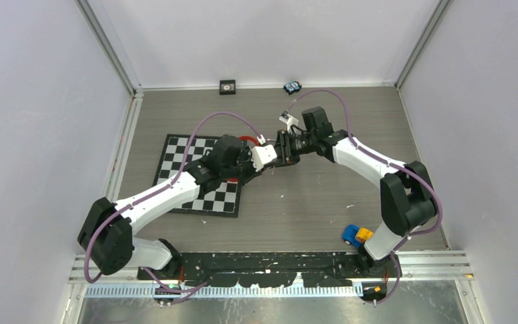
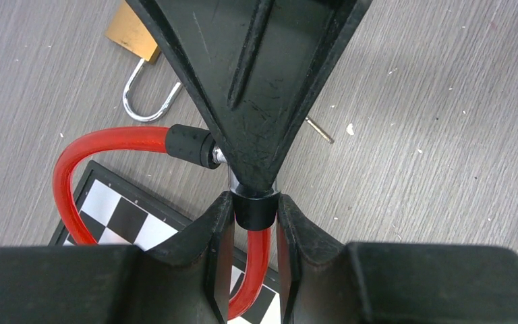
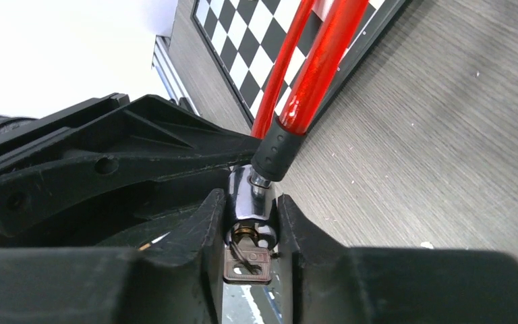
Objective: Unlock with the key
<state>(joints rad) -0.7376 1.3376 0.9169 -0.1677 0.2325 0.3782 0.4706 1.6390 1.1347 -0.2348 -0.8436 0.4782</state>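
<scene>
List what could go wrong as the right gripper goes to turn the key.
1. The right gripper straddles both the key and the chrome barrel; clamping the barrel would likely block turning.
2. The left gripper holds only the black collar, so the barrel may twist along with the key.

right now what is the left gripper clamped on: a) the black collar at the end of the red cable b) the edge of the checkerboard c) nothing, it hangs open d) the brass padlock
a: in the left wrist view the left gripper pinches the black collar of the red cable between its fingers, while the brass padlock lies loose beyond it.
</scene>
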